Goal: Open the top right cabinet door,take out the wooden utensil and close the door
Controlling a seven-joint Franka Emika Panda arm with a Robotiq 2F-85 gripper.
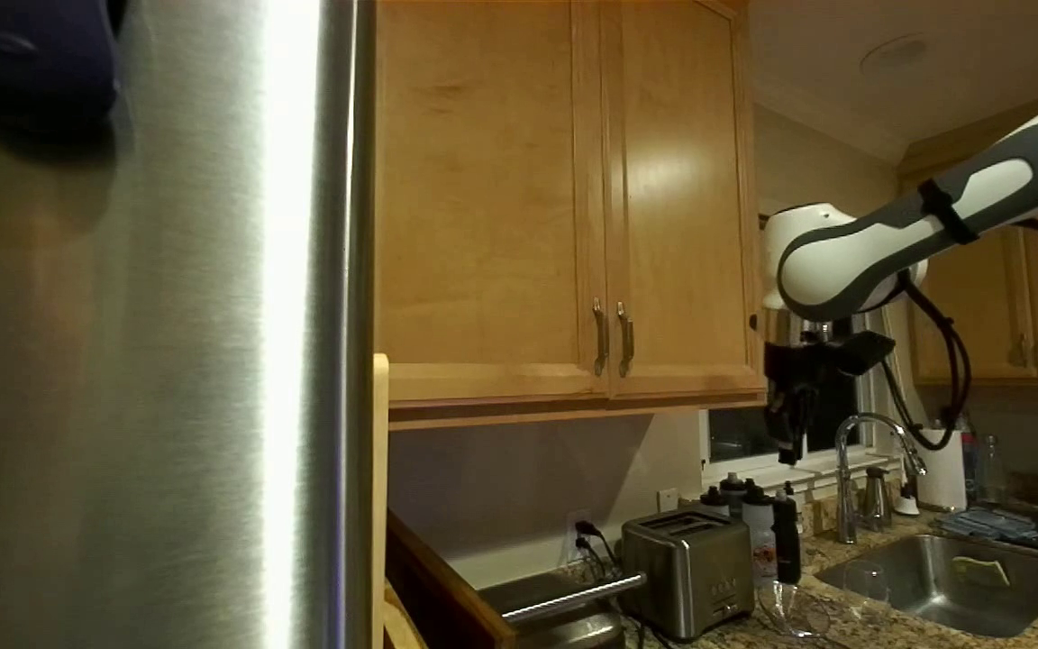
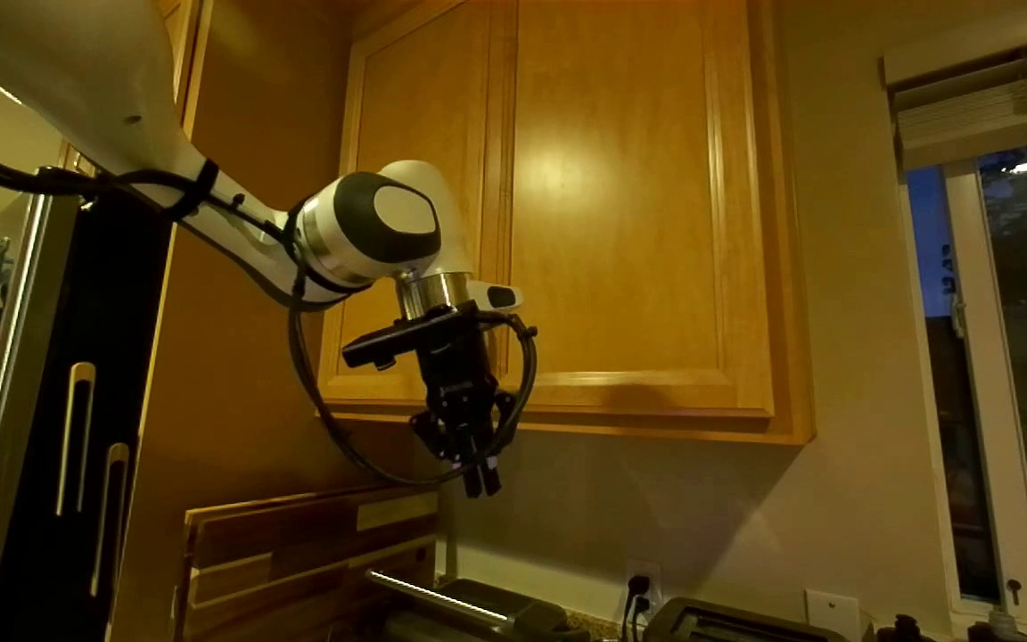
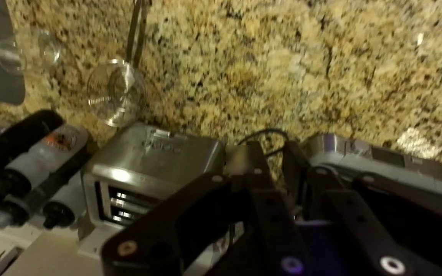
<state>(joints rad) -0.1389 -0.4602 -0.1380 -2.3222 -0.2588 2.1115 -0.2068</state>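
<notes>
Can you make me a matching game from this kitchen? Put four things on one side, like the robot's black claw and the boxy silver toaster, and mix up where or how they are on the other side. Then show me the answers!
Things:
1. black two-fingered claw
2. boxy silver metal toaster
3. tall honey-oak top right cabinet door
4. small black power plugs

Places and states:
A. in the pale wall outlet
B. shut
C. hanging in the air, pointing down
D. on the speckled tan stone counter

Right pairs: 1-C, 2-D, 3-B, 4-A
</notes>
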